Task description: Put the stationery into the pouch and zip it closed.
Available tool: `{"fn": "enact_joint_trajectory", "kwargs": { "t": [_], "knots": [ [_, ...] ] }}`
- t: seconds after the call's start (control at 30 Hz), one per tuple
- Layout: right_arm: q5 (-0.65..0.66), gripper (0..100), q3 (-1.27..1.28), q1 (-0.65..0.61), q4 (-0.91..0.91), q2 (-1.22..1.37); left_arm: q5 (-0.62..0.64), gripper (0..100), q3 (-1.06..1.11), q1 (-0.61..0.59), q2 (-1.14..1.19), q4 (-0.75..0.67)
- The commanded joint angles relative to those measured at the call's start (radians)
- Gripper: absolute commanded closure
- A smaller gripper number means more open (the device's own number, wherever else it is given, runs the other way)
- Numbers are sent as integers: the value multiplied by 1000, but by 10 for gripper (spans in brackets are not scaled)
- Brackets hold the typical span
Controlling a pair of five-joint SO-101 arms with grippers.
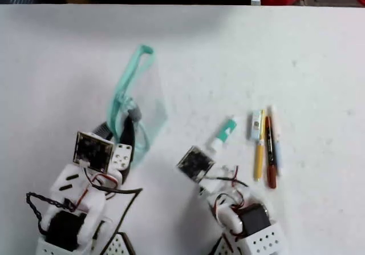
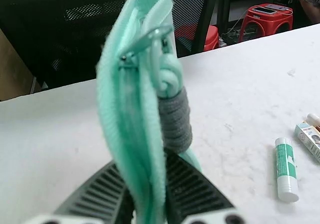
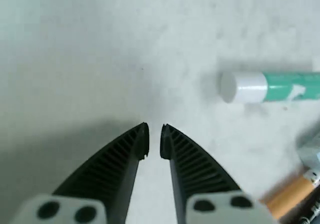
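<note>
Left fingers (image 2: pixel 192 189) clamp the pouch (image 2: pixel 132 108); right fingers (image 3: pixel 125 159) pinched together, empty. Glue stick (image 1: pixel 223 133) and pens (image 1: pixel 267 146), at the pouch's four o'clock, wait on the desk (image 1: pixel 256 49). Nothing looks packed yet.

In your right wrist view, the glue stick (image 3: pixel 270 86) and an orange pen (image 3: pixel 287 196) run off the edge. From above, the small boxed item (image 1: pixel 256 124) at 3 o'clock of the glue stick is too small to name. The lower edge of the pouch (image 2: pixel 135 83) is visible to the right of the left gripper (image 2: pixel 147 184).
</note>
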Motion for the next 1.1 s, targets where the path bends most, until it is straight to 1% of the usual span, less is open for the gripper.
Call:
{"fn": "enact_joint_trajectory", "kwargs": {
  "t": [0.0, 0.07, 0.17, 0.23, 0.27, 0.4, 0.47, 0.57, 0.63, 0.67, 0.73, 0.8, 0.9, 1.0, 1.07],
  "knots": [
    [-2, 952, 8, -102, 12, -7, -6, 976, 28, -13, 19, -15],
    [-2, 954, 8, -127, 7, -7, -3, 976, 29, -10, 19, -15],
    [-2, 954, 8, -82, -24, -8, -3, 976, 29, -12, 19, -9],
    [29, 949, 5, 27, -39, -8, -3, 976, 29, -12, 19, -9],
    [74, 949, -8, 79, -79, -8, -3, 976, 31, -12, 19, -11],
    [301, 949, -98, 308, -360, -8, -3, 976, 35, -12, 19, -11],
    [316, 949, -190, 340, -403, -8, -2, 976, 35, -12, 19, -9],
    [345, 961, -311, 348, -410, -8, -2, 976, 35, -13, 19, -12],
    [358, 987, -393, 371, -404, -7, -2, 976, 35, -13, 19, -11],
    [342, 978, -427, 398, -403, 4, -3, 976, 35, -13, 19, -11],
    [227, 982, -480, 444, -384, 36, -5, 976, 35, -13, 19, -11],
    [160, 981, -555, 467, -318, 131, -5, 976, 35, -13, 19, -8],
    [104, 981, -726, 472, -226, 383, -3, 976, 35, -13, 19, -8],
    [0, 981, -948, 466, -104, 699, -3, 976, 35, -13, 19, -8],
    [-89, 978, -1077, 435, -18, 912, -3, 976, 35, -13, 19, -8]
  ]
}}
